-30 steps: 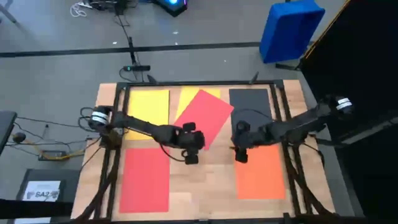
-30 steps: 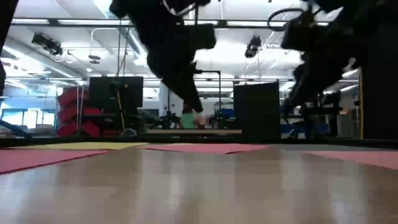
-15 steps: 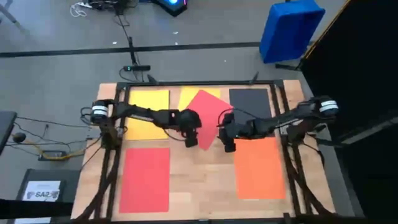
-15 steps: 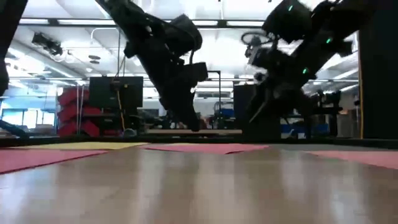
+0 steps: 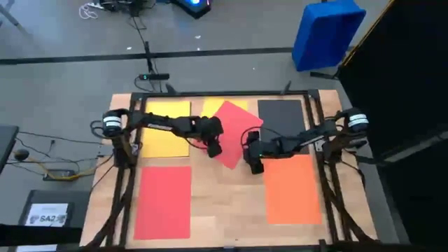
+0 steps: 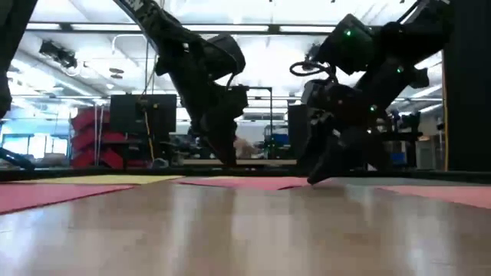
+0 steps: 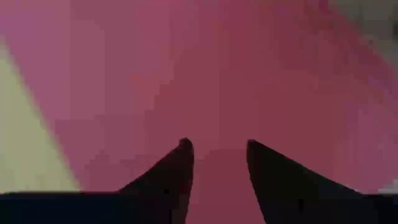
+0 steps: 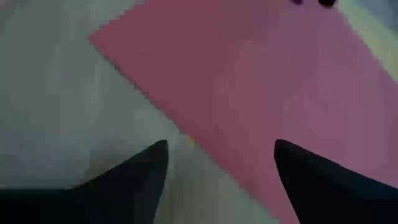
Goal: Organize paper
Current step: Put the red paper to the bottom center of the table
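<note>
Left gripper (image 5: 214, 148): down at the left edge of the tilted red paper sheet (image 5: 236, 136), fingers parted a little with red paper showing between them in the left wrist view (image 7: 216, 163); whether they pinch the sheet cannot be told.
Right gripper (image 5: 255, 165): low at the near right corner of the same tilted red sheet, fingers spread wide and grasping nothing; the right wrist view (image 8: 217, 163) shows that sheet's edge and bare wood between them.
Tilted red sheet: lies skewed in the far middle of the wooden table (image 5: 224, 192), partly covering a yellow sheet (image 5: 213, 108) there.
Paper count: six sheets — two red, two yellow, one dark grey, one orange.
Other sheets: yellow sheet (image 5: 166, 126) far left; dark grey sheet (image 5: 280, 115) far right; red sheet (image 5: 163, 201) near left; orange sheet (image 5: 292, 189) near right, all flat and square to the table.
In the way: both arms reach in across the far row, the left over the far-left yellow sheet, the right over the dark grey sheet's near edge.
Around: a blue plastic bin (image 5: 326, 33) on the floor beyond the far right corner; a dark box (image 5: 49, 210) beside the near left corner.
Writing: a white label on the dark box, which seems to read "SA2".
</note>
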